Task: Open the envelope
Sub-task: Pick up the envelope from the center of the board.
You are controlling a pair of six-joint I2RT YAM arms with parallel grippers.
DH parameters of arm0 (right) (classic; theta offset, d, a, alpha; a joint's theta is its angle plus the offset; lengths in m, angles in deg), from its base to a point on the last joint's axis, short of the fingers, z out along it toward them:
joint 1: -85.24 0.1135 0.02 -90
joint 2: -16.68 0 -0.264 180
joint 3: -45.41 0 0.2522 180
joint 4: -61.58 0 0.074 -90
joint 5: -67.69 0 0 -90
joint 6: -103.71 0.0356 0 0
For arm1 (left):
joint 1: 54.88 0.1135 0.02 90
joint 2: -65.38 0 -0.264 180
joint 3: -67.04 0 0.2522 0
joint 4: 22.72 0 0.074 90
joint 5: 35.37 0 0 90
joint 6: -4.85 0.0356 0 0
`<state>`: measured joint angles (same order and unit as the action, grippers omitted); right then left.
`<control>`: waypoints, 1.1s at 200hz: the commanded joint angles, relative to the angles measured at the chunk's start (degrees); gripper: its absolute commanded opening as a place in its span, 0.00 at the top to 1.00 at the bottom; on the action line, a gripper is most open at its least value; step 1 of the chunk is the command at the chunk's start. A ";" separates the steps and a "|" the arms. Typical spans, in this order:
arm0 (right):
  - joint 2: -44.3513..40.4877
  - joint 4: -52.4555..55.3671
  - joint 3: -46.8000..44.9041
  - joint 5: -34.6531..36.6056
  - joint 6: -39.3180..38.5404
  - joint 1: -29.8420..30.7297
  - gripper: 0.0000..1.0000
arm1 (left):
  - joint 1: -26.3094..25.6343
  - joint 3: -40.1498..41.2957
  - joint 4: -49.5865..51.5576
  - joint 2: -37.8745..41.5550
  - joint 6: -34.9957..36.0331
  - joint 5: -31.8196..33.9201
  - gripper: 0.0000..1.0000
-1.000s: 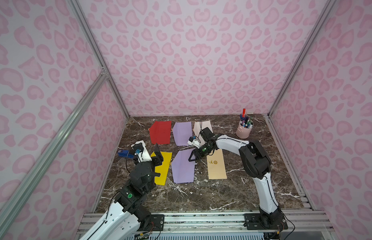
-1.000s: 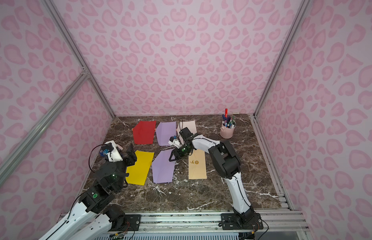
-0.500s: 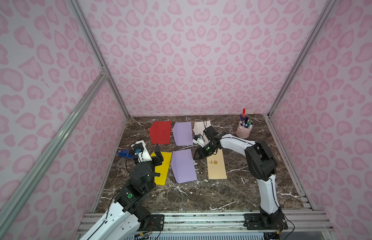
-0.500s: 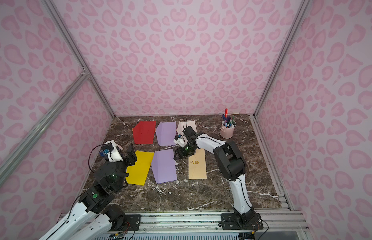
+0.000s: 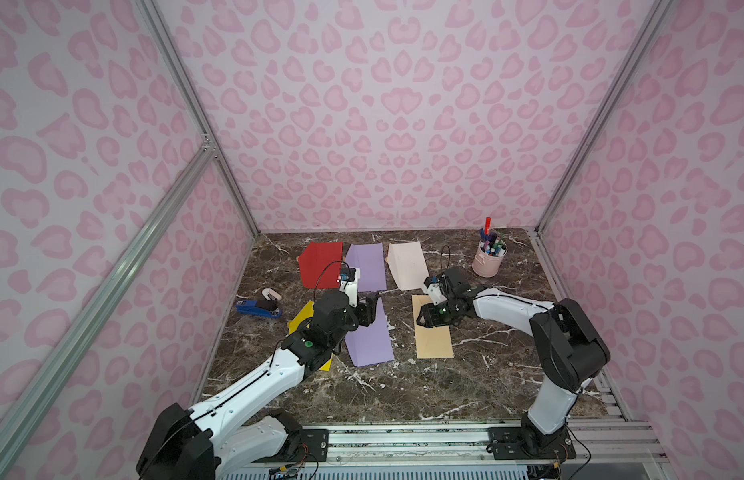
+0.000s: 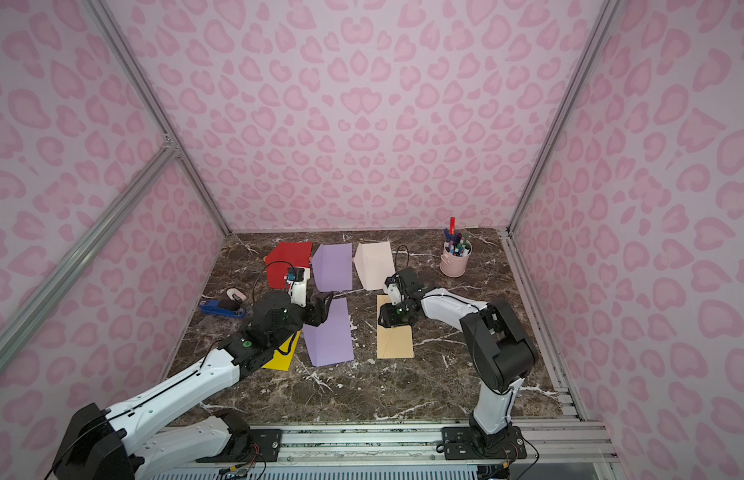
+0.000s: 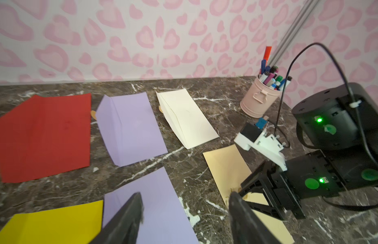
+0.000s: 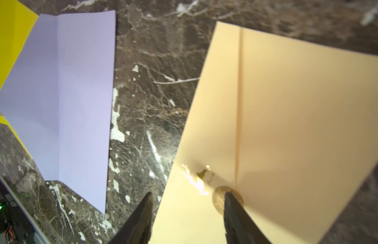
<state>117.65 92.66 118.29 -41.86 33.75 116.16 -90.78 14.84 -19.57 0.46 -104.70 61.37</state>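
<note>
While the tan envelope (image 5: 434,345) lies flat on the marble tabletop (image 5: 465,386), robot-side of the pen cup (image 5: 488,262), its flap looks shut under the gold seal (image 8: 218,198). Right gripper (image 8: 188,194) is at that seal, jaws apart, holding nothing. Step, I'd say: breaking the seal. Next needs one fingertip under the flap edge, lifting without dragging. Left gripper (image 7: 186,194), farther from the cup over the nearer lilac envelope (image 7: 154,211): jaws apart, empty.

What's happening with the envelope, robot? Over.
Left claw open, above purple sheet. Right claw open over tan envelope, fingertip at gold seal. Envelope not yet opened. Nothing blocking.
</note>
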 commanded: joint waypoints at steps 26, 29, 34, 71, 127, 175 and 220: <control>-4.47 -6.89 -4.80 2.11 1.73 -2.32 0.45 | 0.04 -2.32 -9.88 -10.76 -6.21 -13.21 0.33; -4.56 -7.01 -4.99 2.21 1.68 -2.80 0.45 | -0.03 -2.46 -10.26 -11.75 -6.54 -14.08 0.33; -4.77 -7.24 -5.23 2.24 1.69 -3.64 0.45 | -0.09 -2.71 -11.50 -13.47 -7.07 -15.66 0.34; -4.29 -10.52 -5.02 -0.55 1.71 -10.67 0.45 | -4.88 -8.41 -13.07 -26.48 -8.04 -21.79 0.44; 1.27 -12.11 0.67 -4.55 0.61 -14.44 0.45 | -8.57 -13.44 -9.59 -37.05 -9.43 -19.23 0.46; 0.81 -13.45 -0.64 -5.32 1.06 -14.89 0.46 | -11.12 -19.53 -4.29 -44.81 -8.44 -16.78 0.49; -2.36 -13.46 -3.67 -4.99 1.06 -14.91 0.46 | -12.83 -21.62 1.33 -47.81 -7.97 -13.65 0.49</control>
<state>116.62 80.16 115.77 -46.62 34.69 101.27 -103.32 -6.56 -22.89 -46.43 -113.44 45.33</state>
